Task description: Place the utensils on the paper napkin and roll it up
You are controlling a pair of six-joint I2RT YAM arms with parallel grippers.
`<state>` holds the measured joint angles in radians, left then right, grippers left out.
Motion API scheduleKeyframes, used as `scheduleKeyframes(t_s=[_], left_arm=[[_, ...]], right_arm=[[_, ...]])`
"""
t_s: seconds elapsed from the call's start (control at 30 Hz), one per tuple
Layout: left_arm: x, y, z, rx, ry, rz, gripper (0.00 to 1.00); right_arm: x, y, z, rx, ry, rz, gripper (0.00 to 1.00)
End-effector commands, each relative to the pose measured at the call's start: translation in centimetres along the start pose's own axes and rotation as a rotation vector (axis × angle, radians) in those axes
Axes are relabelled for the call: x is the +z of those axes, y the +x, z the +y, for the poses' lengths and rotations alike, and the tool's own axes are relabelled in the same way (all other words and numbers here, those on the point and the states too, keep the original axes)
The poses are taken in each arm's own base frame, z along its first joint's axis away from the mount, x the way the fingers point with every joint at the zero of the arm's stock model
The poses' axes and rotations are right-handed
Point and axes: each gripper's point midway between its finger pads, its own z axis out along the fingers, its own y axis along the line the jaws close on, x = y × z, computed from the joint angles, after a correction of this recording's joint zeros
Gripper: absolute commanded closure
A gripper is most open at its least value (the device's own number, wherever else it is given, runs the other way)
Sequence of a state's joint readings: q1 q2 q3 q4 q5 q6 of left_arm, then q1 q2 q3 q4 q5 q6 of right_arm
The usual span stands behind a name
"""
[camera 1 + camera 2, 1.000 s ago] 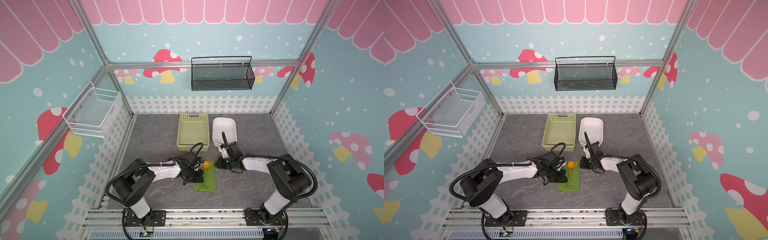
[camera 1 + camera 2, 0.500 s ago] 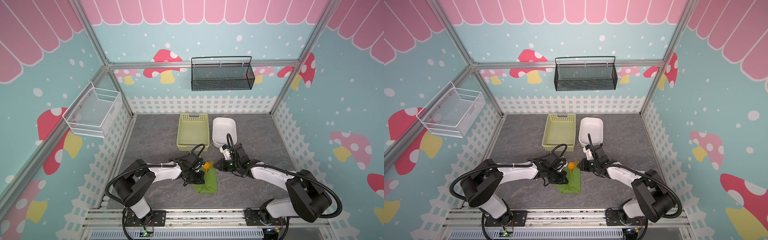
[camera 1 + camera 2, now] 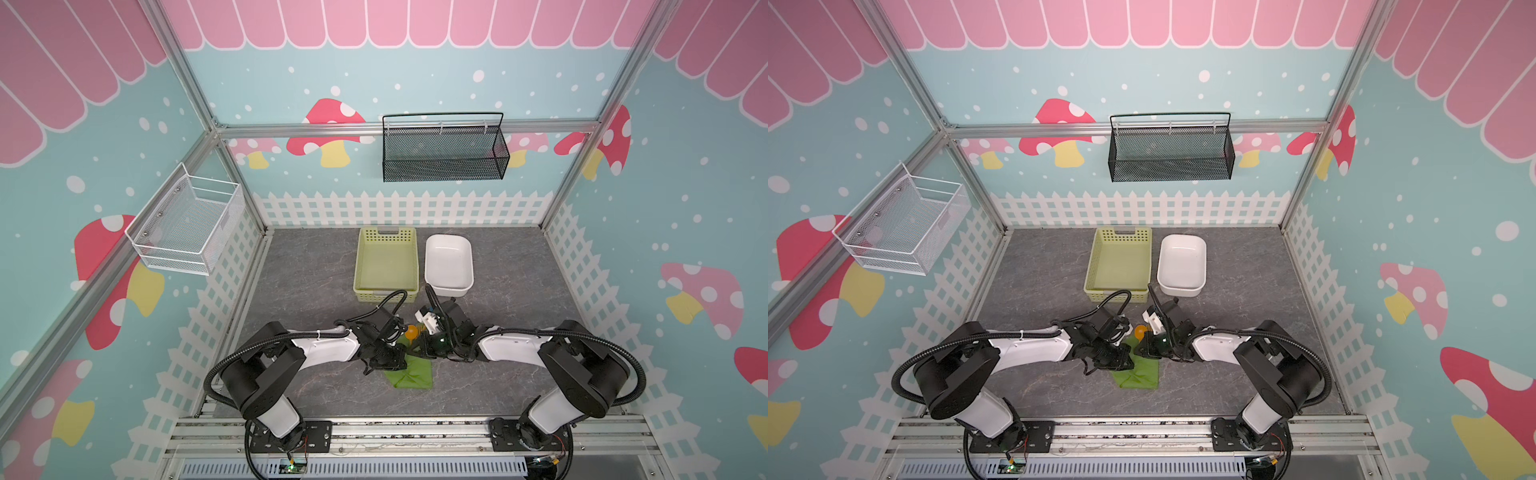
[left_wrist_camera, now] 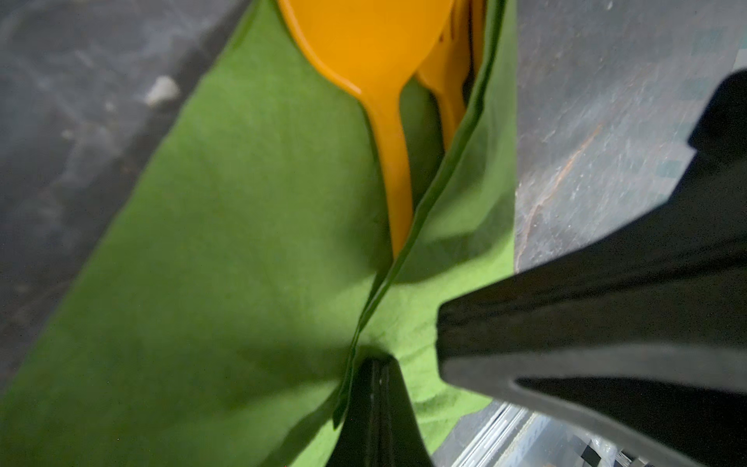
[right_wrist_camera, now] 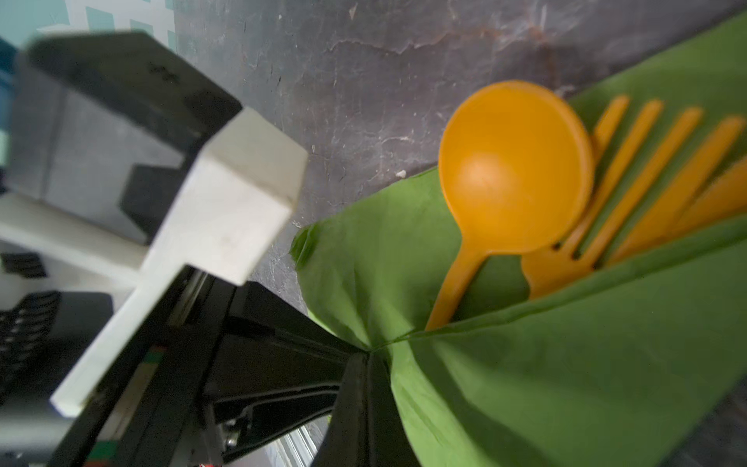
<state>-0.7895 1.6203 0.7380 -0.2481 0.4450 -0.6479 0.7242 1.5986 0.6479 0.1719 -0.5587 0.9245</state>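
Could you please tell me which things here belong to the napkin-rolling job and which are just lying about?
Part of the job: green paper napkin; orange spoon; orange fork; orange knife, mostly hidden; left gripper, jaws shut on the napkin; right gripper, shut but empty.

Just lying about: yellow-green plastic basket; white dish; black mesh wall basket; white wire wall basket.

This is a staged robot test cell in a lab, not a real home. Panels printed with mushrooms and a picket fence hang on an aluminium frame. The left arm and right arm are bolted to a rail beside a grey tabletop.
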Motion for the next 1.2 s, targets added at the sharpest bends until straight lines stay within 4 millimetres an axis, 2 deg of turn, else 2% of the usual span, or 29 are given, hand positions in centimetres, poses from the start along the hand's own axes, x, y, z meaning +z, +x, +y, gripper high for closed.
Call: scheduleKeyframes(t_s=[0.0,0.4,0.8,1.17], left_arm=[[0.1,1.4,3.3,-0.059,-0.107,0.021,0.98],[-0.1,1.0,3.2,-0.070,-0.078,0.001,0.98],[-0.5,0.8,2.9,-0.070,-0.064,-0.014,0.97],[-2.1,0.1,0.6,-0.045,0.015,-0.052,0.91]], right_arm=[[0.6,-0.7,1.3,-0.005,-0.028,-0.006,1.00],[1.9,0.2,0.0,0.017,0.001,0.037,1.00],[2.4,0.6,-1.1,0.026,0.056,0.056,1.00],[2.7,0.9,-1.5,0.036,0.070,0.071,1.00]])
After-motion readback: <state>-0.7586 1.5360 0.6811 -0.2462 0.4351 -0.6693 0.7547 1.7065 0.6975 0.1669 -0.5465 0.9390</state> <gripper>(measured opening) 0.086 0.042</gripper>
